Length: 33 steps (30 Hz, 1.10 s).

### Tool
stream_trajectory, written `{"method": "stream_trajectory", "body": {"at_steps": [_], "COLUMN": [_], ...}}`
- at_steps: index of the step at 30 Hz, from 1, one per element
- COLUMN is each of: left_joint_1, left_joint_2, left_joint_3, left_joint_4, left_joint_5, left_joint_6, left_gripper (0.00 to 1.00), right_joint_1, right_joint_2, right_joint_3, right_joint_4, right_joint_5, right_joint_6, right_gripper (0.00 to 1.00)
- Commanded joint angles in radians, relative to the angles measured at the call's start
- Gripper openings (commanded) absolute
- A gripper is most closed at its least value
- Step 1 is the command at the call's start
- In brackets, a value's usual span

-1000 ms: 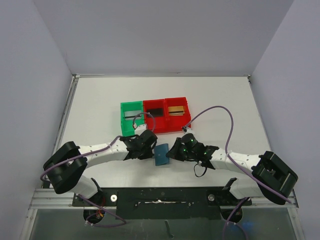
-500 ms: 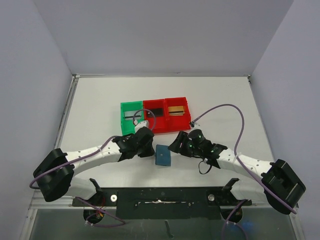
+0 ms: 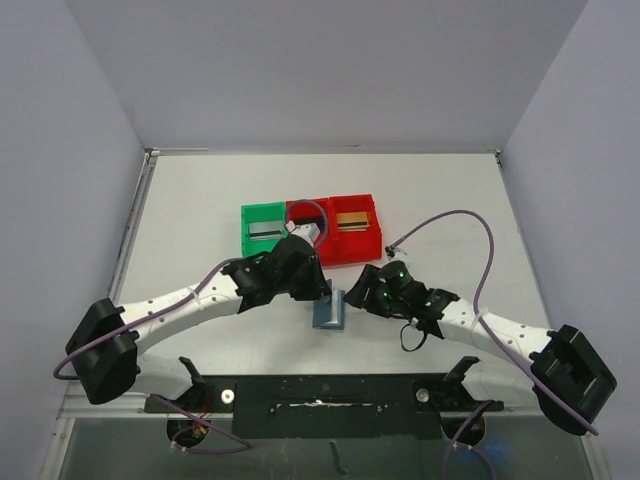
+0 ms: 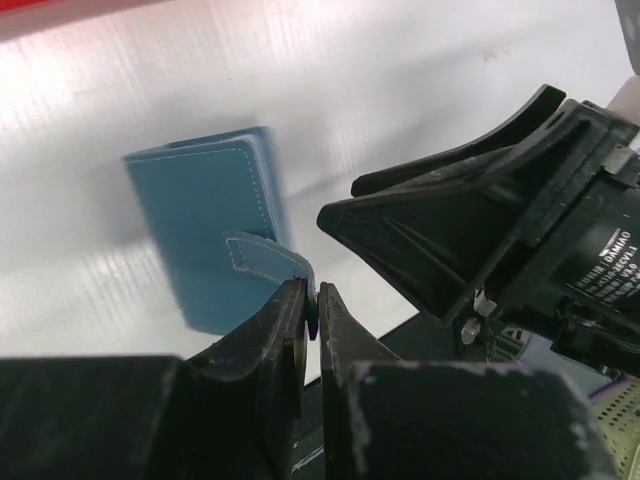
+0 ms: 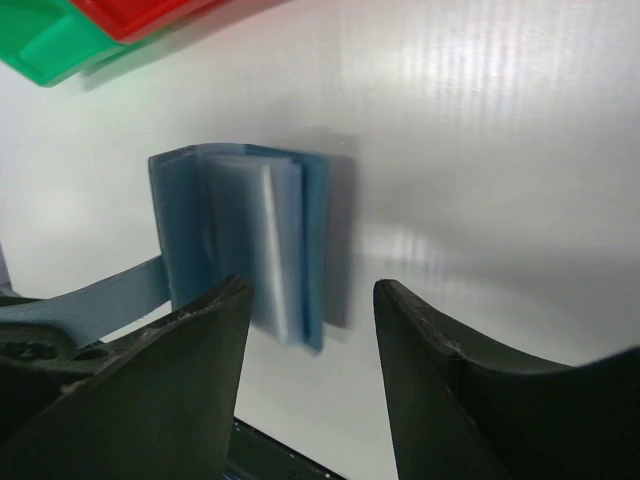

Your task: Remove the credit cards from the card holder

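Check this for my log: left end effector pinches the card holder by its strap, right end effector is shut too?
The left end effector does pinch the card holder by its strap, but the right end effector stands open; the right wrist view shows it.

Blue card holder [image 3: 328, 309], green bin [image 3: 247, 240], two red bins [image 3: 352, 257], white table [image 3: 430, 190], purple cables [image 3: 450, 212].

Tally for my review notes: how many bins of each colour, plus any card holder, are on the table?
Green bin: 1
Red bins: 2
Blue card holder: 1
Total: 4
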Motion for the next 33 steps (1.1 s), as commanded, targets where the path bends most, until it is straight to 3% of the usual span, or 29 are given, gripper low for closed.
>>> {"method": "stream_trajectory", "body": {"at_steps": [1, 5, 9, 11, 16, 20, 24, 31, 33], "left_joint_1": [-0.005, -0.009, -0.016, -0.015, -0.013, 0.038, 0.113, 0.138, 0.137], "left_joint_2": [0.044, 0.102, 0.078, 0.045, -0.063, -0.148, -0.2, -0.215, -0.209], "left_joint_3": [0.071, 0.098, 0.064, 0.038, -0.017, -0.089, -0.19, -0.325, -0.343], "left_joint_4": [0.086, 0.08, 0.099, 0.108, 0.046, -0.06, -0.095, -0.048, -0.061], "left_joint_5": [0.081, 0.076, 0.054, 0.045, -0.05, -0.157, -0.139, -0.087, -0.099], "left_joint_6": [0.046, 0.042, 0.013, -0.002, -0.035, -0.058, -0.072, -0.086, -0.096], "left_gripper": [0.0, 0.0, 0.0, 0.0, 0.0, 0.0, 0.0, 0.0, 0.0], "right_joint_1": [-0.005, -0.006, -0.012, -0.014, -0.014, -0.022, -0.039, -0.039, -0.036], "right_joint_2": [-0.071, -0.191, -0.304, -0.349, -0.452, -0.554, -0.574, -0.329, -0.241], "right_joint_3": [0.021, 0.007, -0.043, -0.067, -0.1, -0.193, -0.25, -0.132, -0.083], "right_joint_4": [-0.118, -0.241, -0.23, -0.209, -0.166, -0.022, 0.075, 0.073, 0.078], "right_joint_5": [0.148, 0.284, 0.306, 0.298, 0.331, 0.274, 0.186, 0.044, -0.003], "right_joint_6": [0.041, 0.091, 0.076, 0.071, 0.078, 0.047, 0.077, 0.051, 0.032], "right_gripper": [0.53, 0.55, 0.57, 0.66, 1.0, 0.98, 0.97, 0.99, 0.96]}}
